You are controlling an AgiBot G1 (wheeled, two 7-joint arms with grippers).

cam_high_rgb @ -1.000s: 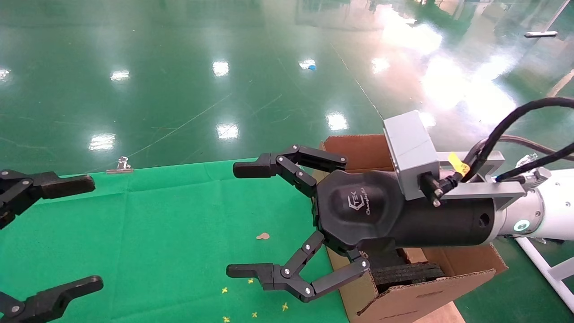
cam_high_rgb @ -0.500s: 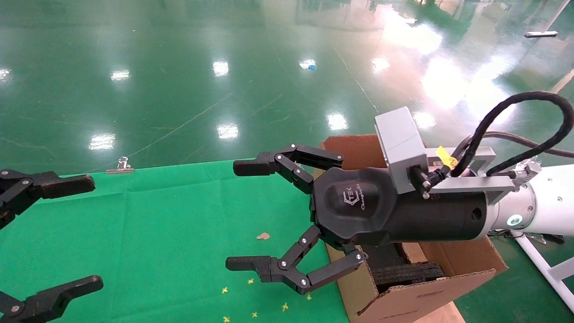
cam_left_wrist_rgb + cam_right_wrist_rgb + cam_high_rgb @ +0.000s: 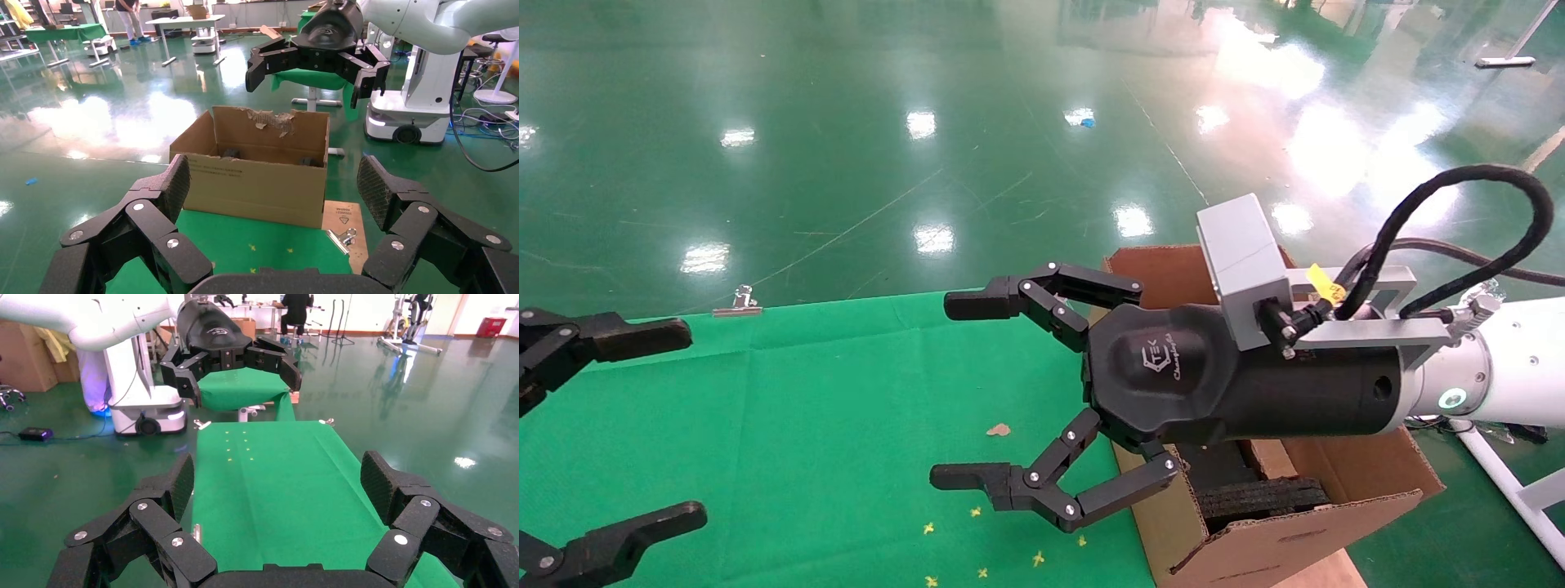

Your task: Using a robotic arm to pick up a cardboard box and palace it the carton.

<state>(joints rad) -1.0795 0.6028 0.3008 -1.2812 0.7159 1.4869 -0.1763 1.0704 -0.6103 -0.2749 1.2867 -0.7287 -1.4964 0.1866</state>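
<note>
Your right gripper [image 3: 968, 392] hangs over the green cloth [image 3: 805, 425], reaching in from above the carton [image 3: 1279, 539], fingers spread wide, nothing between them. Its robotic arm [image 3: 1500, 388] comes in from the right, grey camera block [image 3: 1242, 265] on top, green ring light lit at the wrist.

Your left gripper [image 3: 633, 425] sits at the cloth's left edge, fingers also spread apart and empty.

The carton stands at the cloth's right end, flaps up, the far one torn ragged [image 3: 272, 119], black foam inserts [image 3: 1263, 494] inside. You can see this cardboard box in the head and left wrist views.

A binder clip [image 3: 738, 302] sits on the cloth's far edge.
</note>
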